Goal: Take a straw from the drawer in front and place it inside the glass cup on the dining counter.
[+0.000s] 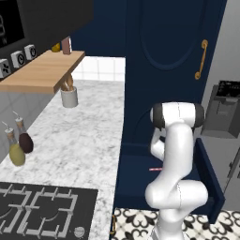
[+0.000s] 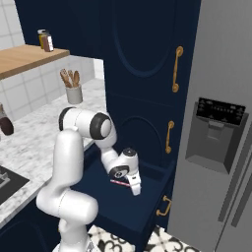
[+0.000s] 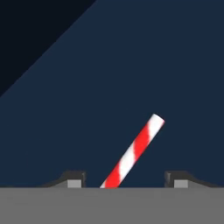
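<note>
While the claw [image 3: 124, 183] hangs low inside the open drawer [image 3: 131, 65], the straw [image 3: 134, 151] lies on the drawer's navy floor between the two dark finger tips, running from the bottom centre of the hand view up toward the right of centre; it is striped red and white, thin and straight. In the right base view the claw [image 2: 134, 187] sits just right of centre with a short pink-red streak of the straw [image 2: 119, 182] beside it, over the drawer [image 2: 142, 216]; in the left base view a sliver of straw [image 1: 155, 168] peeks out left of the white arm, in the lower middle of the frame.

The jaws stand apart on either side of the straw, neither tip touching it, so nothing is gripped yet; whether they are closing I cannot tell from the pictures.

By my reading the straw is very light, smooth-walled and hollow; it would likely roll or skid on the flat floor if nudged from one side, and a hard squeeze could flatten it; a gentle pinch across its width seems best, near its middle so it hangs balanced and does not swing; the visible part crosses the gap at a slant, so the tips may meet it slightly askew and turn it as they close.
</note>
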You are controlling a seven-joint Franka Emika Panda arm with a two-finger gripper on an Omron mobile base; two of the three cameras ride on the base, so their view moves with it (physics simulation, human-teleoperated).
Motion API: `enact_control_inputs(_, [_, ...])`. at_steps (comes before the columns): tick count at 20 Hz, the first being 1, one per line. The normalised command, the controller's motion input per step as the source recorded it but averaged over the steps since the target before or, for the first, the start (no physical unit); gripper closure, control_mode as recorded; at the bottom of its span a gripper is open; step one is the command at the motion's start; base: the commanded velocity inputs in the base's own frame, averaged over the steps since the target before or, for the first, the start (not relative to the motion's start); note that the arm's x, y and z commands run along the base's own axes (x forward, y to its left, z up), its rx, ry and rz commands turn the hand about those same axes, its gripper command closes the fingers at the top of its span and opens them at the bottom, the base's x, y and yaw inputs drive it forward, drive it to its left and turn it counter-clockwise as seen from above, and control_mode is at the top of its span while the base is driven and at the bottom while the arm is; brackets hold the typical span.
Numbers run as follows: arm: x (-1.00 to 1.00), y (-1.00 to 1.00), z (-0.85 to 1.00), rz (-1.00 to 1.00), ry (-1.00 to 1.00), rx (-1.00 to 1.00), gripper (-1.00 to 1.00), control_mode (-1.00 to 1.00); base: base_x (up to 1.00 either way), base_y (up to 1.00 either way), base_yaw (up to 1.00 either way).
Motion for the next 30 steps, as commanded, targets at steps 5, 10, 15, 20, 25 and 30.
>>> enact_control_inputs(5, [0.0, 0.0, -0.26, 0.0, 0.08, 0.07, 1.0, -1.0, 0.0, 0.0, 0.0])
enact_control_inputs(10, [-0.05, 0.0, 0.01, 0.0, 0.0, 0.02, 1.0, -1.0, 0.0, 0.0, 0.0])
enact_control_inputs(15, [-0.38, 0.0, 0.28, 0.0, -0.02, 0.0, 1.0, -1.0, 0.0, 0.0, 0.0])
enact_control_inputs(20, [-0.76, 0.04, 0.87, 0.0, -0.17, -0.03, 1.0, -1.0, 0.0, 0.0, 0.0])
enact_control_inputs(25, [-0.26, 0.06, 1.0, 0.05, -0.3, -0.1, 1.0, -1.0, 0.0, 0.0, 0.0])
enact_control_inputs(30, [0.03, 0.0, 1.0, 0.15, -0.19, -0.06, 1.0, -1.0, 0.0, 0.0, 0.0])
